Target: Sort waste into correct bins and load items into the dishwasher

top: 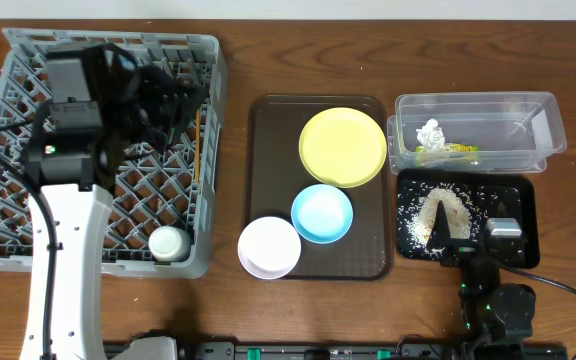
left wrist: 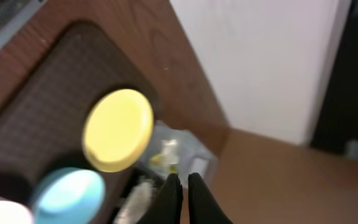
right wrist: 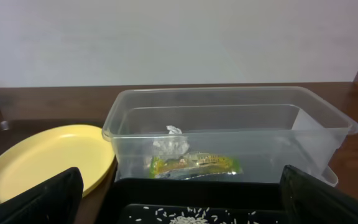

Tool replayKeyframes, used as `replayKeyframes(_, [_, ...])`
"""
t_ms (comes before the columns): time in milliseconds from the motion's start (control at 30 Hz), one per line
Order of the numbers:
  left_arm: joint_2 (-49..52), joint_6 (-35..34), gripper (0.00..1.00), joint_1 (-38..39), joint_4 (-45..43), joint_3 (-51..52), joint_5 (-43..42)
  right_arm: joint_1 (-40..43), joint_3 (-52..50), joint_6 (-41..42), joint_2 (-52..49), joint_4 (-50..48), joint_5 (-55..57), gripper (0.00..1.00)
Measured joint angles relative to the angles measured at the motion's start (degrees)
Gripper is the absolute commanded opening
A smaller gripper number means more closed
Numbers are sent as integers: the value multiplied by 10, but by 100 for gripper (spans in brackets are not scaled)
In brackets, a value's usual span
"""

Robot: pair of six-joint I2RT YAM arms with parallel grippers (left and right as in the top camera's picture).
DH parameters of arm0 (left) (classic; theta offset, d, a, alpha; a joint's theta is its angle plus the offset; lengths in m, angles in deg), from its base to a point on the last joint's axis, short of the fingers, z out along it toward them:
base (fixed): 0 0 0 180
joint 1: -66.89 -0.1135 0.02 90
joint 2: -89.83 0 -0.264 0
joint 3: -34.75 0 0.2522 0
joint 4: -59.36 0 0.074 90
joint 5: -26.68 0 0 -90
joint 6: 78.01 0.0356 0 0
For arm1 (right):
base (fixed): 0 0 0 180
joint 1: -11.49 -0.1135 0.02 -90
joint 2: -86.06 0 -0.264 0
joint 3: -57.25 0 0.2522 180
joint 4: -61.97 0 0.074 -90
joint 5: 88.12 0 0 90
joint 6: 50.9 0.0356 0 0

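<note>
The grey dish rack (top: 28,215) holds a white cup (top: 168,243) at its front right and thin wooden chopsticks (top: 200,145) along its right side. My left gripper (top: 173,100) hovers over the rack; in the blurred left wrist view its fingers (left wrist: 180,182) are shut and empty. The yellow plate (top: 343,147), light blue bowl (top: 322,213) and pinkish-white bowl (top: 269,247) sit on the brown tray. The clear tub (top: 478,110) holds the tissue (top: 430,132) and wrapper (top: 450,152). Rice (top: 438,210) lies on the black tray (top: 518,195). My right gripper (right wrist: 180,182) is open above that tray's front.
The brown serving tray (top: 273,160) lies between the rack and the bins. In the right wrist view the clear tub (right wrist: 229,109) stands right behind the black tray (right wrist: 197,190), with the yellow plate (right wrist: 48,155) to its left. A white wall is behind the table.
</note>
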Motion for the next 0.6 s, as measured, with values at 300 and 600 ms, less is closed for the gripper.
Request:
replayKeyframes(300, [0, -96, 8, -13, -9, 0, -40, 0, 0, 0, 0, 0, 0, 99])
replayKeyframes(600, [0, -47, 8, -13, -75, 0, -89, 0, 0, 0, 0, 0, 0, 99])
